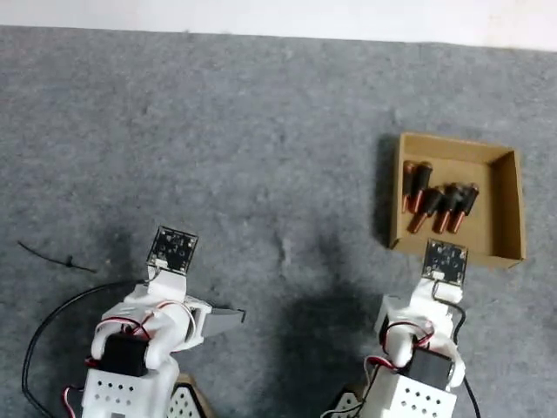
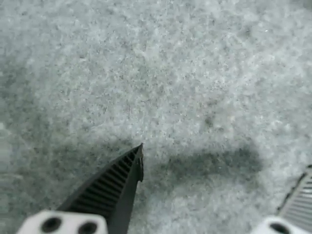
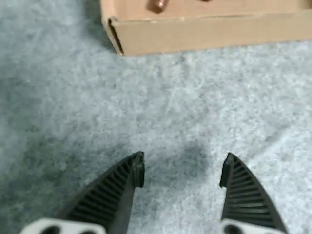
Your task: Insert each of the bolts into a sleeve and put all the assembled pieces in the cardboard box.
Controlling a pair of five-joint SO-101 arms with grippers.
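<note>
The table (image 1: 261, 131) has a grey, rough, carpet-like surface. On its right side stands an open cardboard box (image 1: 513, 209). On the left side lies a thin black tie (image 1: 52, 258), and nearer the front edge a black cable (image 1: 35, 344) curves over the surface.

A cardboard box (image 1: 507, 205) sits on the right side of the tabletop (image 1: 261, 148), with several assembled pieces (image 1: 439, 207) lying together inside it. The right tool (image 3: 183, 157) hangs before its near wall. The left tool (image 2: 224, 158) is well off to the left.
</note>
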